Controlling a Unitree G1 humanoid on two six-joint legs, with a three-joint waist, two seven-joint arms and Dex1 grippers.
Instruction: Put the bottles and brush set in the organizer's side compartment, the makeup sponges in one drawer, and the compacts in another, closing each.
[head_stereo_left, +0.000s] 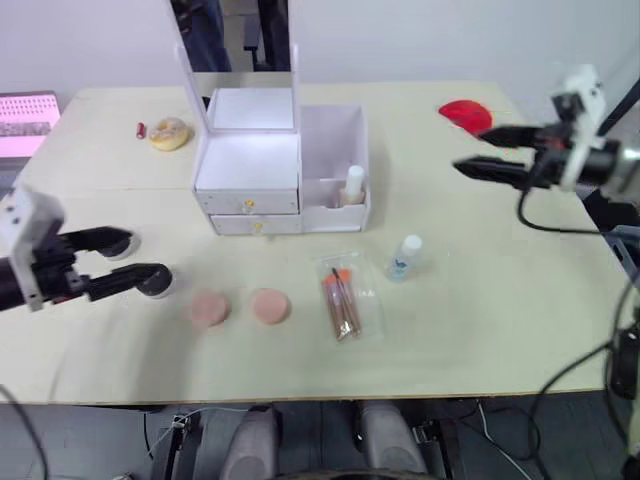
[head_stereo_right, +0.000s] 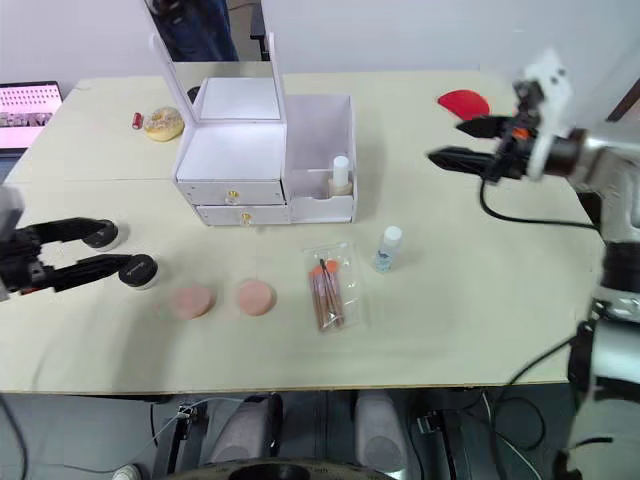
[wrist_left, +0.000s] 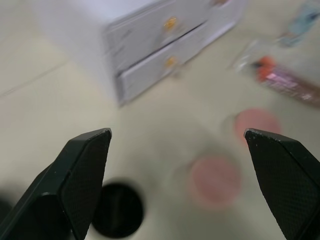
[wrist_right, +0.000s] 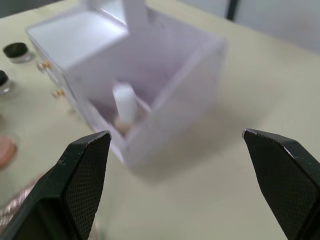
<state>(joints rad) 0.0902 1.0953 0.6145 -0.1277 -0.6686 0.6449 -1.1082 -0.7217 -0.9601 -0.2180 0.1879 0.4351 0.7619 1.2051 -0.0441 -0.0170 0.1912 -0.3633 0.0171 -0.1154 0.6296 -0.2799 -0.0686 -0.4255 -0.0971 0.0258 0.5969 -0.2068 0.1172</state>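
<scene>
Two bottles are split: the beige bottle (head_stereo_left: 353, 185) stands in the side compartment (head_stereo_left: 335, 135), the clear bottle (head_stereo_left: 404, 257) on the table (head_stereo_left: 480, 300) at its 5 o'clock. Both left gripper (head_stereo_left: 130, 262) and right gripper (head_stereo_left: 478, 151) are spread, holding nothing.

I see my right gripper (head_stereo_left: 468, 151) with two tapered black fingers (wrist_right: 82, 185) of cross-hatched texture, a white boxy wrist housing, orange accents, and a black cable looping toward 5 o'clock; my left gripper (head_stereo_left: 148, 262) matches it
</scene>
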